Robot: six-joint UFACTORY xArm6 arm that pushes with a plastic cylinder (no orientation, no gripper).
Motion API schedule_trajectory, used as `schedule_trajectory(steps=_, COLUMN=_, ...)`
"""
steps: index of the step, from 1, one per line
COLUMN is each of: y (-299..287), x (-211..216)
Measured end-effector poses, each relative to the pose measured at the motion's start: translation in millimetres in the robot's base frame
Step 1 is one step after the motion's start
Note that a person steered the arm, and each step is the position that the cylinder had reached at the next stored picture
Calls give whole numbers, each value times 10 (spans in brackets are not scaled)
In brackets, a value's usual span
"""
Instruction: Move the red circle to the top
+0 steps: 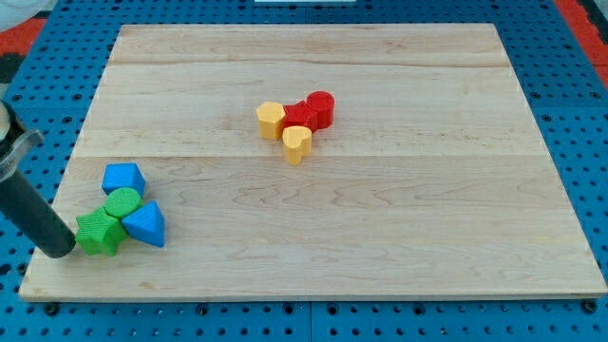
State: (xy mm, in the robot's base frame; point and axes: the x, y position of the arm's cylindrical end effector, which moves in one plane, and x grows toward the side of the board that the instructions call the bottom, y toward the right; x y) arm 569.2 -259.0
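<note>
The red circle (321, 107) lies a little above the board's middle, touching a second red block (300, 118) on its left. A yellow block (271, 120) and a yellow heart-like block (296, 143) press against that group. My tip (60, 249) is at the view's lower left, just left of a green star-like block (99, 233) and far from the red circle.
A green circle (122, 202), a blue block (123, 178) and a blue triangular block (145, 224) cluster with the green star at the lower left. The wooden board (380, 247) lies on a blue pegboard table (589, 142).
</note>
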Motion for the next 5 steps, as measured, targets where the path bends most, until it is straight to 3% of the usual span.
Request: schedule_trajectory(steps=5, y=138, x=-13)
